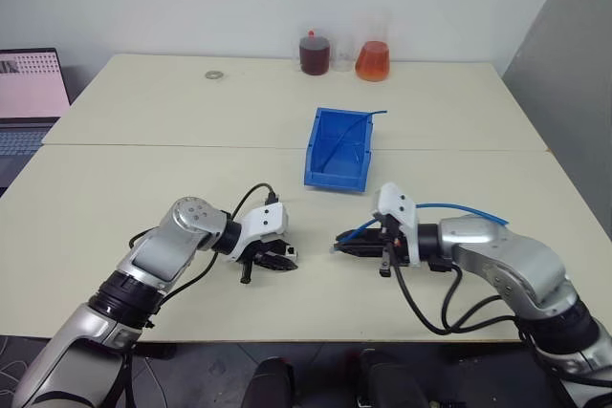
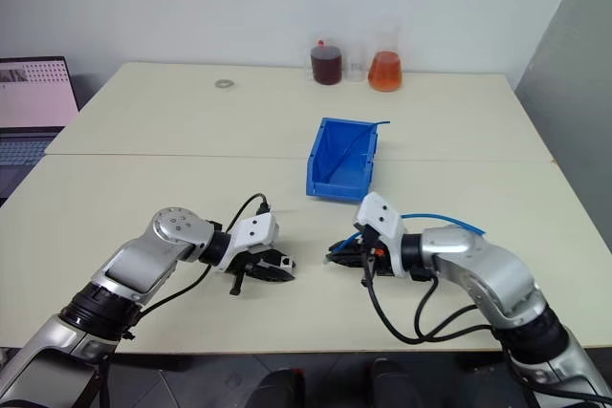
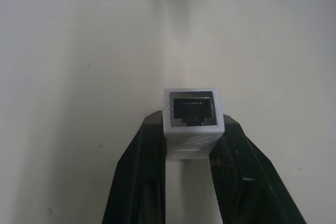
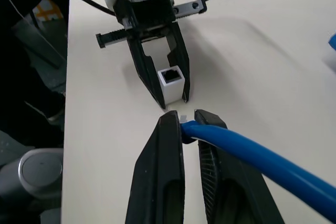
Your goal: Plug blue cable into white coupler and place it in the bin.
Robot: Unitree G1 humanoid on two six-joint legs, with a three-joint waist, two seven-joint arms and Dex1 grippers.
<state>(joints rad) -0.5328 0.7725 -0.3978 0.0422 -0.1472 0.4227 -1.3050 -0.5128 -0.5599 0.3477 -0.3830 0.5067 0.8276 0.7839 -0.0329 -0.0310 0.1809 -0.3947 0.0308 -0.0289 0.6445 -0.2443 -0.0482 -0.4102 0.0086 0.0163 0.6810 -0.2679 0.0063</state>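
**Plug and socket lined up for mating**

The table [image 1: 124,121] carries the bin [image 1: 337,150] toward its far side, open and waiting, so the joined pair can drop in later. Nearer, the left gripper [image 4: 167,94] clamps the white coupler [image 3: 191,119], its socket facing the right gripper [image 4: 188,124], which pinches the blue cable [image 4: 252,153] just behind its plug, aimed at that opening with a small gap left.

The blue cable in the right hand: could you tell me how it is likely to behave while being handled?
The blue cable probably flexes: it arches behind the right hand. Its loose length may sway or drag. Pinched near the plug, the tip likely stays steady enough to meet the white coupler.
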